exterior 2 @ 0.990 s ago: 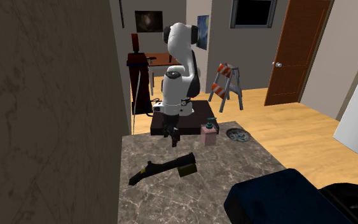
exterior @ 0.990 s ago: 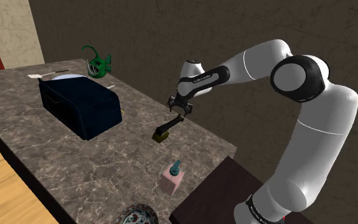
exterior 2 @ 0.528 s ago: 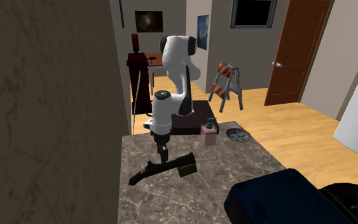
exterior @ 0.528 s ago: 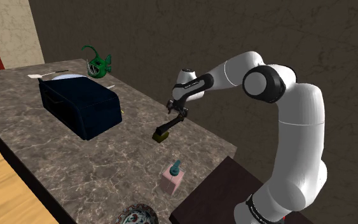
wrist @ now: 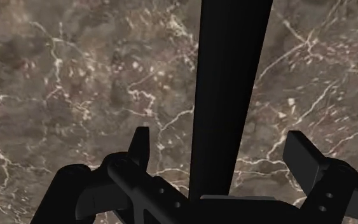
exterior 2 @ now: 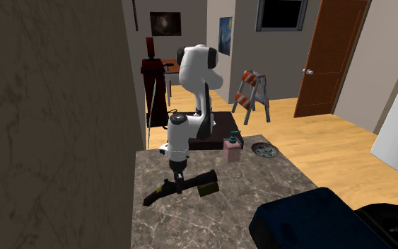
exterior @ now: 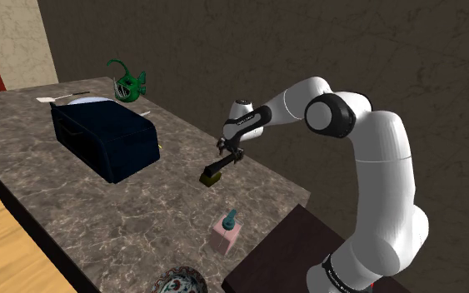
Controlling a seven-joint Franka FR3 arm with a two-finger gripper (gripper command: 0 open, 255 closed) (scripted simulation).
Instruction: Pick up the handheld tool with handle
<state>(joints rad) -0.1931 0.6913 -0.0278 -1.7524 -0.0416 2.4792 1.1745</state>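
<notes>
At the near edge of the counter (exterior: 82, 225) sits 1 patterned dish (exterior: 178, 283). Just beyond it, near the stand-side edge, stands 1 pink bottle (exterior: 227, 233). Both are apart from the work zone and should not obstruct a grasp.

Further along, close to the wall-side edge, the tool (exterior: 213, 173) lies flat, with its olive head toward the counter's middle and its black handle toward the wall. The gripper (wrist: 219, 141) hangs directly over the handle, pointing down. Its 2 fingers (wrist: 140, 141) are spread, 1 on each side of the handle, with a gap on both sides, so nothing is grasped. This straddle appears chosen so that closing clamps the handle across its narrow width.

Beyond, a dark blue case (exterior: 106, 137) occupies the middle. A green fish figure (exterior: 128, 83) stands near the far wall-side corner.
</notes>
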